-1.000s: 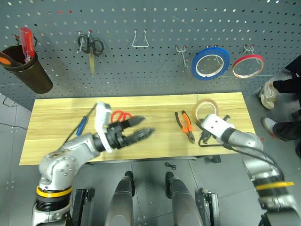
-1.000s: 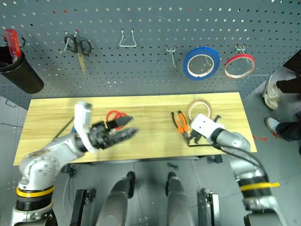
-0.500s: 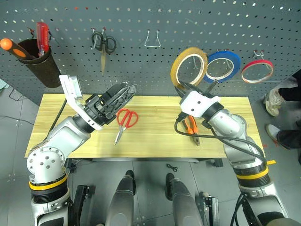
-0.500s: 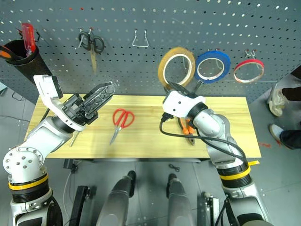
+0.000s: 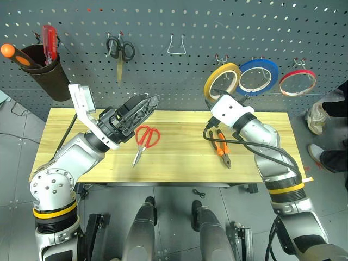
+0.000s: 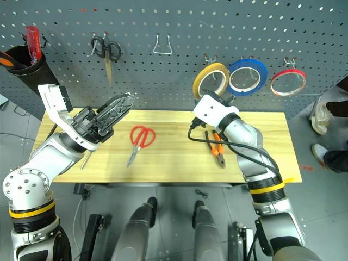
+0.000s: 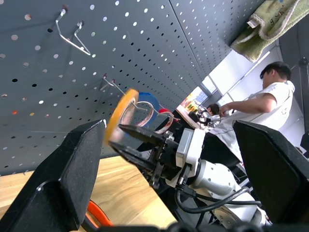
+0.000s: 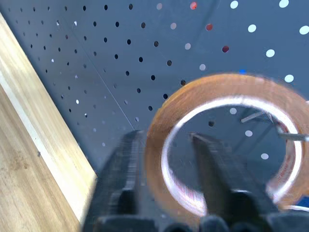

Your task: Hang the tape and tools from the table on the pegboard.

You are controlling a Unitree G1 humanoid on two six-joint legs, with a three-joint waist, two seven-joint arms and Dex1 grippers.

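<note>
1. Red scissors (image 5: 143, 139) and pliers (image 5: 222, 150) lie mid-tabletop (image 5: 179, 169).
2. Left gripper (image 5: 142, 107) hovers empty, fingers spread wide.
3. Right gripper (image 5: 216, 98) straddles the tape (image 5: 222, 80), one finger through the ring, at the pegboard (image 5: 163, 76); no legible writing.

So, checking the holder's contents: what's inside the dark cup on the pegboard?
Inside the cup: a red-handled screwdriver and an orange-handled one. Their shafts are hidden.

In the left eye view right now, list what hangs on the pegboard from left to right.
Dark cup of screwdrivers → black-handled scissors → empty wire hook → yellowish tape, hanging on its hook between the right gripper's fingers → blue tape roll → red tape roll.
</note>
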